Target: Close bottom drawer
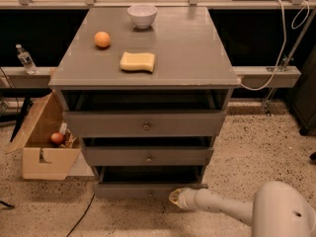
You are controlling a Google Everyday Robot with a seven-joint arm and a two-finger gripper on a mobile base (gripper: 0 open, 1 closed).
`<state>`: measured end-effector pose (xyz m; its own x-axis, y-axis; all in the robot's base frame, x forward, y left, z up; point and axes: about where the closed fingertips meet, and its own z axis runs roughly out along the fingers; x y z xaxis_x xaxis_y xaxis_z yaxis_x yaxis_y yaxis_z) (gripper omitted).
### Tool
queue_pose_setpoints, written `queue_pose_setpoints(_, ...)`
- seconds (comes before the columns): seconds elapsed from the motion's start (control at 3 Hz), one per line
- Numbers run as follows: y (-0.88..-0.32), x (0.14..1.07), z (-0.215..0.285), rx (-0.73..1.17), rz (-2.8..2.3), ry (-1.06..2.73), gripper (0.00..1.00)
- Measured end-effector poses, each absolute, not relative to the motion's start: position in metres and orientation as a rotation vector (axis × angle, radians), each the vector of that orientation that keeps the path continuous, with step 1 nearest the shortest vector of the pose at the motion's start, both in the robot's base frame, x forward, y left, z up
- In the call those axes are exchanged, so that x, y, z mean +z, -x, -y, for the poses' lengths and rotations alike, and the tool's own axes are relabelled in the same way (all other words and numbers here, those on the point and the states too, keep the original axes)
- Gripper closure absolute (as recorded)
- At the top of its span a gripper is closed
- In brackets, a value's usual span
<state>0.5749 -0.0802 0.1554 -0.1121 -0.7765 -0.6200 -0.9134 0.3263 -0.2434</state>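
Left of the bench a small bottle stands on a ledge, and lower down an open cardboard box sits on the floor beside it. On the bench top lie an orange, a yellow sponge and, at the back, a white bowl. The bottom drawer, lowest in the bench, stands slightly pulled out, dark inside. The tool is at the right part of that drawer's front; I cannot tell whether it is open or closed.

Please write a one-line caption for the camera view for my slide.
The robot's white gripper is at the front of the slightly open thin grey bottom drawer of the grey wooden cabinet.
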Motion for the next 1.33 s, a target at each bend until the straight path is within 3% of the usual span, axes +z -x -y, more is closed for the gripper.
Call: queue_pose_setpoints(1.33, -0.657, 0.163, 0.084, 0.106, -1.814, 1.410, 1.00)
